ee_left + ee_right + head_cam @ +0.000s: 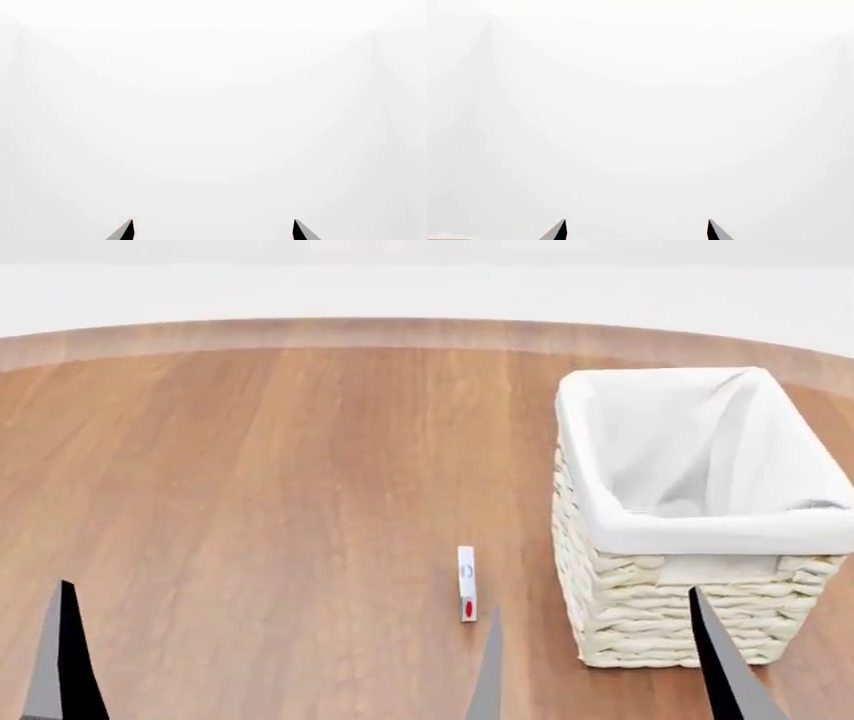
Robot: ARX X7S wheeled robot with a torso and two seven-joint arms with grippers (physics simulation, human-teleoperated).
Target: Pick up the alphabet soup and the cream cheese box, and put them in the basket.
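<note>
The cream cheese box [466,583] stands on its thin edge on the wooden table, white with a red patch at its near end. Just right of it sits the cream wicker basket [627,610], its white lining [694,530] folded over the rim and nothing showing inside. In the head view the right gripper's fingers [490,670] straddle the basket's near left corner, the left one close beside the box. My right gripper [636,227] is open and holds nothing. My left gripper [213,227] is open too; one finger [60,660] shows at the near left. The alphabet soup is out of view.
The round table's far edge [400,332] curves across the back with a white floor or wall beyond. Both wrist views show only blank white past the fingertips.
</note>
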